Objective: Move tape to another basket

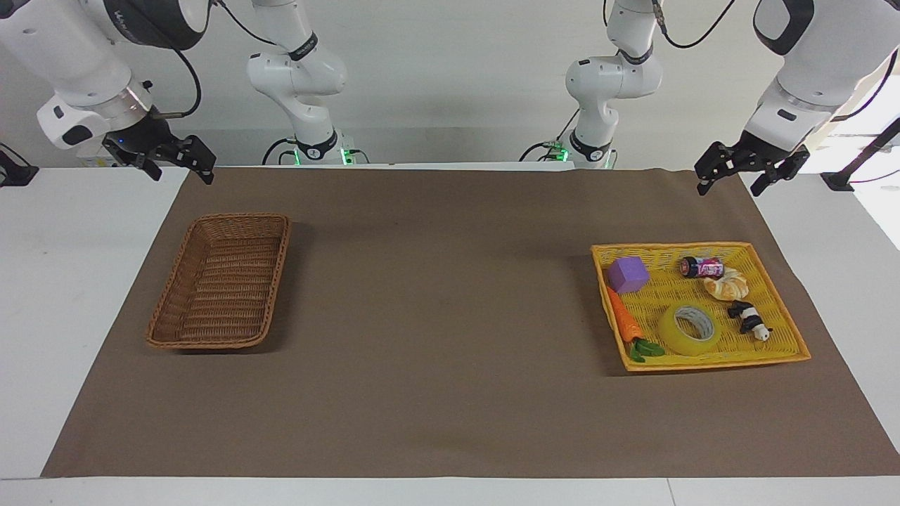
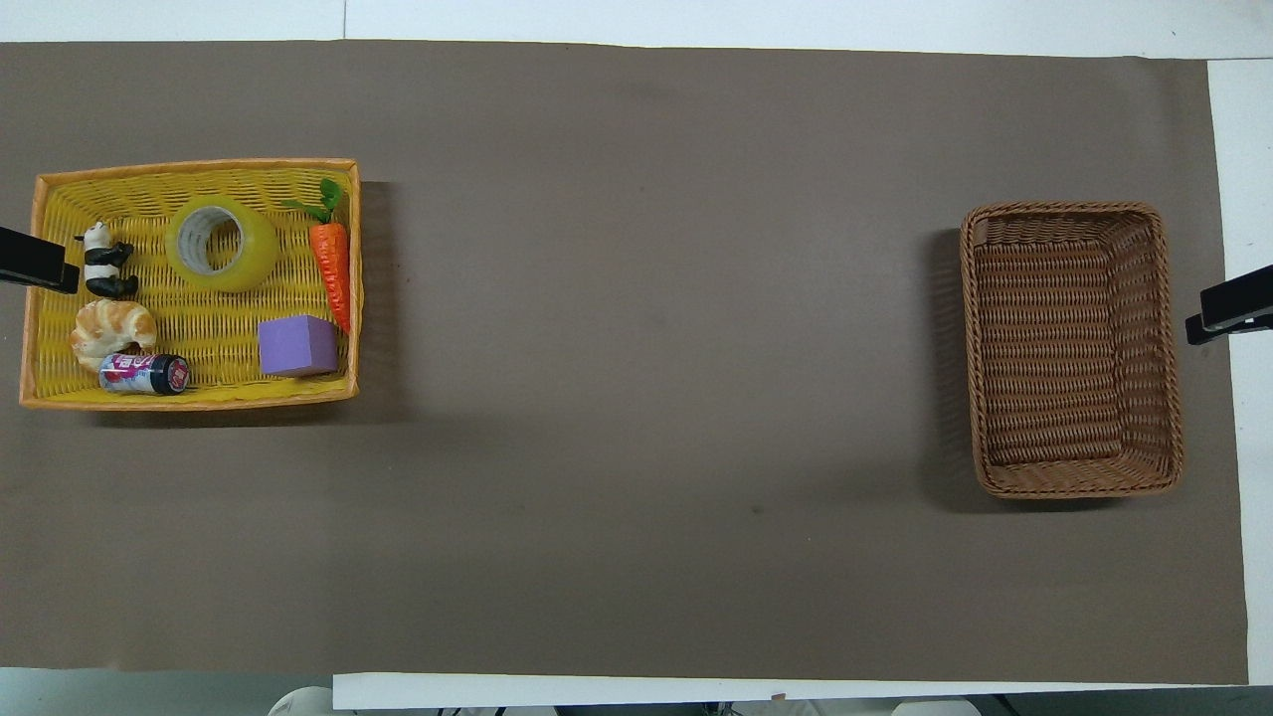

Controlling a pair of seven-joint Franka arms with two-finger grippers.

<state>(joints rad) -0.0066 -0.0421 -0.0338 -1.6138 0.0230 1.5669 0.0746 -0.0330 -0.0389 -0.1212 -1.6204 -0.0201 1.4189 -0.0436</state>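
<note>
The yellow tape roll (image 1: 690, 329) lies flat in the bright yellow tray (image 1: 703, 247), between a carrot and a panda toy; it also shows in the overhead view (image 2: 221, 244). The brown wicker basket (image 1: 242, 217) stands empty at the right arm's end of the mat, also in the overhead view (image 2: 1069, 208). My left gripper (image 1: 731, 184) is open and empty, raised in the air beside the tray; one of its fingers (image 2: 38, 271) shows at the tray's outer rim. My right gripper (image 1: 179, 172) is open and empty, raised beside the basket, and waits.
The tray (image 2: 199, 165) also holds a purple cube (image 1: 628, 274), a toy carrot (image 1: 624, 323), a croissant (image 1: 728, 284), a small can (image 1: 702, 267) and a panda toy (image 1: 749, 320). A brown mat (image 1: 436, 316) covers the table between tray and basket.
</note>
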